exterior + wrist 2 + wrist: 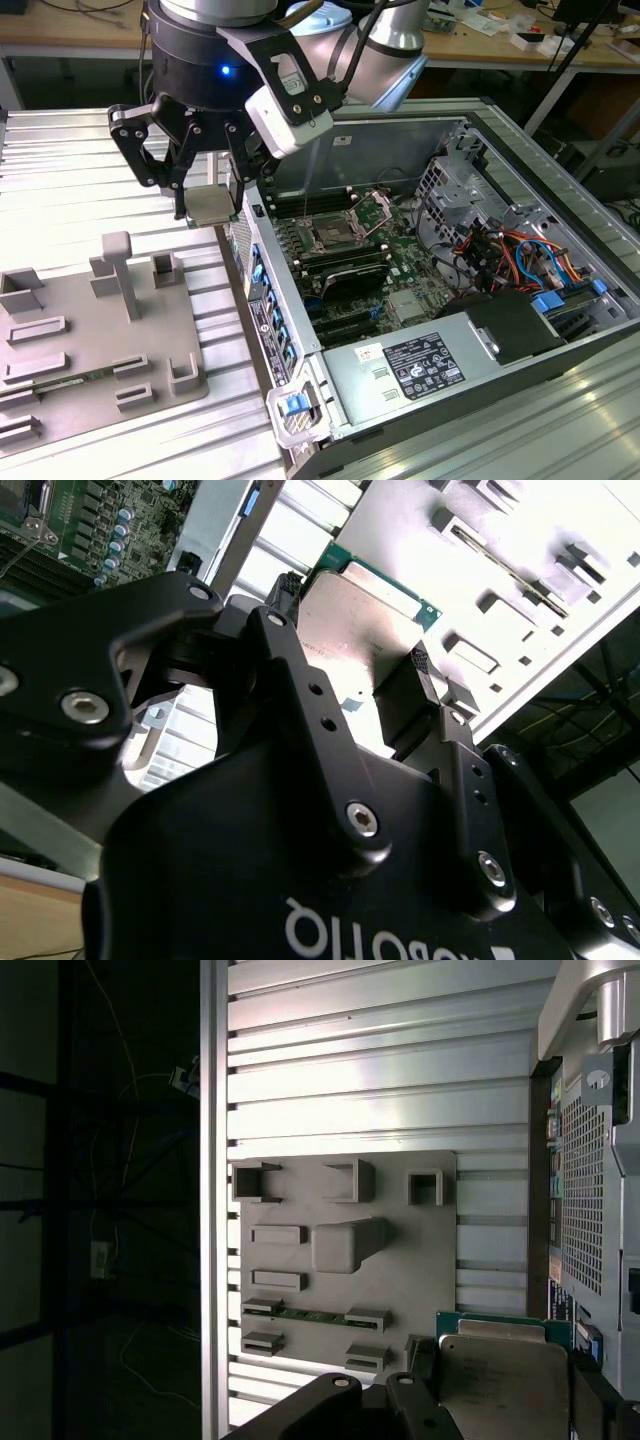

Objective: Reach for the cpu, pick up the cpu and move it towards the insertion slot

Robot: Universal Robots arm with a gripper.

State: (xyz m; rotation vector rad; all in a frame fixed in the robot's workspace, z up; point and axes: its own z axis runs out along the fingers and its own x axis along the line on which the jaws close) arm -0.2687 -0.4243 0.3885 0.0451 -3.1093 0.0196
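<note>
Silver-topped cpu [212,205]: clamped in my pincer [207,203], lifted clear of the grey tray [60,345] on the ribbed counter [60,190], just outside the open computer case [300,345].
Pincer: my fingers [425,680] are closed on opposite edges of the chip, flat side level.
Handling: I judge it light, thin, stiff and easily damaged; the edges are the place to hold, never the underside.
Insertion slot [330,237]: inside the case, well apart from the chip.

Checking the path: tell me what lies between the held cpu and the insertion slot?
In the exterior view, the computer case's side wall stands between the cpu and the insertion slot.
</note>
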